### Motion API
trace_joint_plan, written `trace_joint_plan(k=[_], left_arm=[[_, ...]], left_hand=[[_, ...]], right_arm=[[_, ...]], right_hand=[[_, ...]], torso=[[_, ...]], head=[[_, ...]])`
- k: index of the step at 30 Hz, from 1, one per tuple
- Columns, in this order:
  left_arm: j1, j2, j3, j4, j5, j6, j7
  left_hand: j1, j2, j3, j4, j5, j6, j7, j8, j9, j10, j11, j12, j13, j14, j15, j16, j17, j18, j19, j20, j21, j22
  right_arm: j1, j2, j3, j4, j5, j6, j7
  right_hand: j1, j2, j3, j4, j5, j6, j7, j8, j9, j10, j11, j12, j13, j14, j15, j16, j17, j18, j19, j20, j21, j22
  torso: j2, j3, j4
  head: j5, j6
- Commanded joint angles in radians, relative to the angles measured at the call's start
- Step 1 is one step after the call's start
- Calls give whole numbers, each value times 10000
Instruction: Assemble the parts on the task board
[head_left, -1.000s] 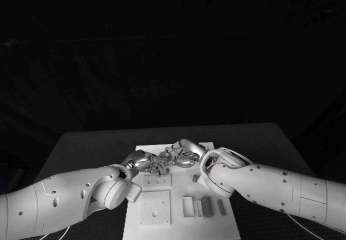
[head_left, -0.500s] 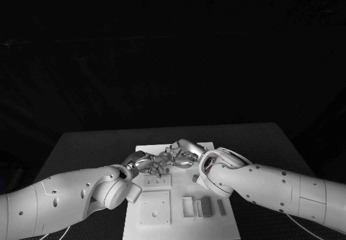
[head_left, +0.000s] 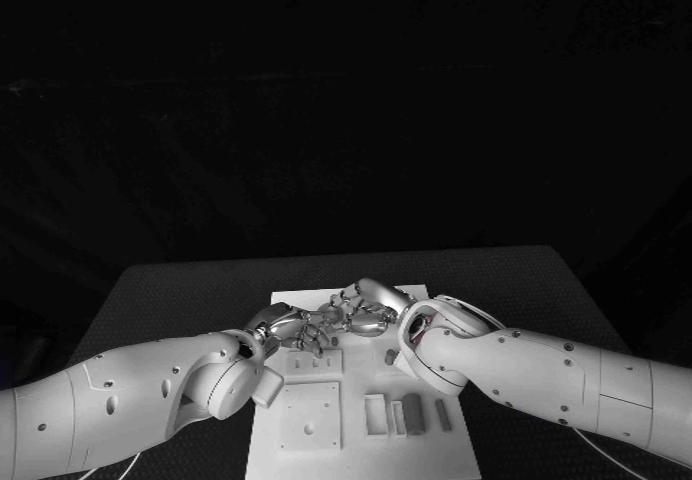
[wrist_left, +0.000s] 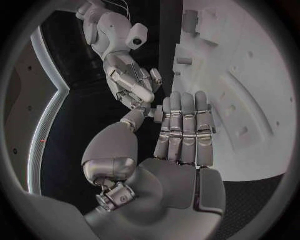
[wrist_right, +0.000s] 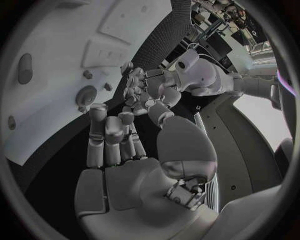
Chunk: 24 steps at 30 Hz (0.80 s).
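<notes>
My left robot hand (head_left: 289, 327) and right robot hand (head_left: 369, 305) meet fingertip to fingertip over the far half of the board (head_left: 433, 455). In the left wrist view my left fingers (wrist_left: 184, 130) lie straight and side by side; whether anything sits between the two hands I cannot tell. My right fingers (wrist_right: 106, 137) curl slightly, apart from the thumb, and I cannot tell whether they hold anything. Grey parts (head_left: 413, 412) stand in a row near the board's near right corner, well apart from both hands. Bare worktop (head_left: 173, 290) flanks the board on both sides and beyond its far edge.
</notes>
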Motion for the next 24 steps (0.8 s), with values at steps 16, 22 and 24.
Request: trace_joint_plan(k=[16,22,24], left_arm=[[4,19,7,52,-39,418,80],[4,22,7,60,-39,471,90],[4,23,7,58,-39,484,89]], left_hand=[[-431,211,-64,219,-112,-199,56,-194,-42,-250,57,-127,-60,-247,46,-78,-84,-63,-216,51,-206,-22],[-471,263,-60,239,-111,-218,66,-213,-45,-272,67,-135,-65,-272,56,-83,-95,-62,-237,61,-227,-21],[-476,271,-58,238,-111,-223,69,-218,-46,-279,69,-138,-67,-280,59,-84,-98,-62,-243,63,-232,-21]], right_arm=[[-4,87,1,-49,-75,144,119],[-4,150,0,-105,-86,167,83],[-4,167,0,-115,-89,172,74]], right_hand=[[90,18,8,-43,-6,49,45,-4,-18,6,66,52,-12,-19,47,-24,-8,549,39,-29,-61,175],[130,33,17,-63,-4,71,39,6,-19,8,61,61,-12,-16,43,-18,-6,549,41,-31,-57,179],[158,47,22,-72,-5,97,33,19,-16,9,56,66,-13,-15,38,-15,-5,549,43,-33,-54,181]], torso=[[0,2,1],[0,0,6],[-2,-3,10]], head=[[-17,16],[-27,19],[-25,15]])
